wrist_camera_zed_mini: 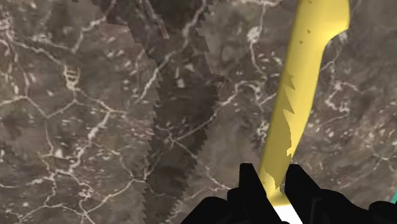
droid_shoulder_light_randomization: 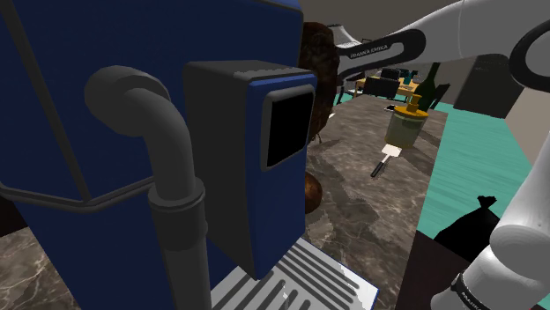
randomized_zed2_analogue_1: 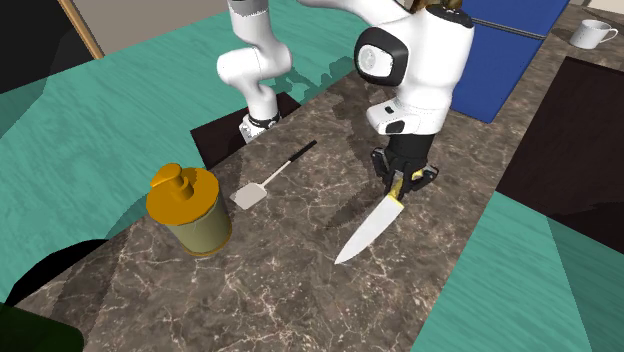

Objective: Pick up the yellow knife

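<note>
Wrist view puts the yellow knife (wrist_camera_zed_mini: 305,95) right between the fingers (wrist_camera_zed_mini: 251,194): the two black pads stand close together, pressed against either side of the yellow handle, so the gripper (wrist_camera_zed_mini: 277,191) looks clasped on it rather than merely straddling it. Most of the handle runs on ahead of the fingertips, while a sliver of pale blade shows back toward the palm, so the hold sits at the blade end of the handle. In the second exterior view the gripper (randomized_zed2_analogue_1: 401,178) hangs right of centre over the marbled table (randomized_zed2_analogue_1: 300,290), and the knife (randomized_zed2_analogue_1: 372,228) slants from it down and to the left of the frame, its long axis diagonal and its tip pointing to the lower middle. The fingers close across that axis, not along it. Whether the tip rests on the table or has just cleared it cannot be told. A spatula (randomized_zed2_analogue_1: 262,182) and a jar with an orange-yellow lid (randomized_zed2_analogue_1: 190,210) lie well apart at the left. With the grasp apparently made, what remains is probably a straight lift; since the long blade hangs off to one side of the hold, it may droop or pivot between the pads.
</note>
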Robot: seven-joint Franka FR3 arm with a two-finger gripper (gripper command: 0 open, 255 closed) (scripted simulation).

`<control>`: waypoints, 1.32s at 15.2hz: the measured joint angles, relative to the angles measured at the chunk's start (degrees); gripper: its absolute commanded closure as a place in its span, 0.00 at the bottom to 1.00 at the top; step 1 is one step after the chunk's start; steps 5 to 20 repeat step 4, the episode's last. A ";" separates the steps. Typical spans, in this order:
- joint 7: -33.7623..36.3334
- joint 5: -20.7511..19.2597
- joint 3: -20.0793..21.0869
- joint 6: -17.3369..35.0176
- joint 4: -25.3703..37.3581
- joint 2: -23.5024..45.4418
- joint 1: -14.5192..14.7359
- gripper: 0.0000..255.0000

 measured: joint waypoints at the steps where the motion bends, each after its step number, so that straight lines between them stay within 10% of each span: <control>1: -0.09 0.12 0.05 -0.71 0.50 -0.23 0.03 1.00; 20: -0.48 0.37 0.09 -2.56 2.15 -0.48 0.03 1.00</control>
